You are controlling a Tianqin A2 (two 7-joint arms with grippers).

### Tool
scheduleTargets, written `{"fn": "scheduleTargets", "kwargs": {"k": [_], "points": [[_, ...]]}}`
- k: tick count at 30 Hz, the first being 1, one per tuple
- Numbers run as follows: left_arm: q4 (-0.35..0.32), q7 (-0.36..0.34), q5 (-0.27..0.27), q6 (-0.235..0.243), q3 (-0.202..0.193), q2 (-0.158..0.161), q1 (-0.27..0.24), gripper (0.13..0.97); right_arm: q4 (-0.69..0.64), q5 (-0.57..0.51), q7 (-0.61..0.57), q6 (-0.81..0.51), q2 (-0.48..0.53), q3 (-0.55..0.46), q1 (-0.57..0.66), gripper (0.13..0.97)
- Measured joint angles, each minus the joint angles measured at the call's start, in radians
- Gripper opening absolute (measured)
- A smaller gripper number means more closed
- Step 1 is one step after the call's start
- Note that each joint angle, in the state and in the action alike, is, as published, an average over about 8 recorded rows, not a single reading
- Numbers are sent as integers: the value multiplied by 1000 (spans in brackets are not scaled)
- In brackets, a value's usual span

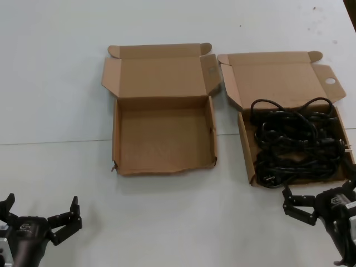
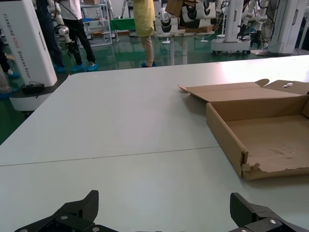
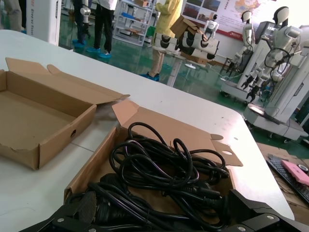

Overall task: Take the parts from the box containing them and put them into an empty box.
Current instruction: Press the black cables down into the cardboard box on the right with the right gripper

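Observation:
The parts, black power cables [image 1: 295,142], lie in tangled loops in the box containing them [image 1: 272,78], at the right, with a round hole [image 1: 330,81] in its lid flap. The empty box [image 1: 161,139] with a ragged front wall stands to its left. My right gripper [image 1: 320,194] is open at the near edge of the cable box. In the right wrist view the cables [image 3: 164,169] lie just beyond my right gripper [image 3: 161,208]. My left gripper [image 1: 41,214] is open and empty over the table at the near left, well short of the empty box [image 2: 270,140].
Both boxes have their lids folded back over the white table [image 1: 67,83]. A seam line [image 1: 55,142] crosses the table. Beyond the far table edge there are people and other robots [image 3: 270,43] on a green floor.

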Motion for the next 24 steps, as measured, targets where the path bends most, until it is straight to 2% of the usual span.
{"fn": "scheduleTargets", "kwargs": {"k": [24], "points": [[0,0,0,0,0,0,0,963,0,0,0,0,0,0,0,966]]}}
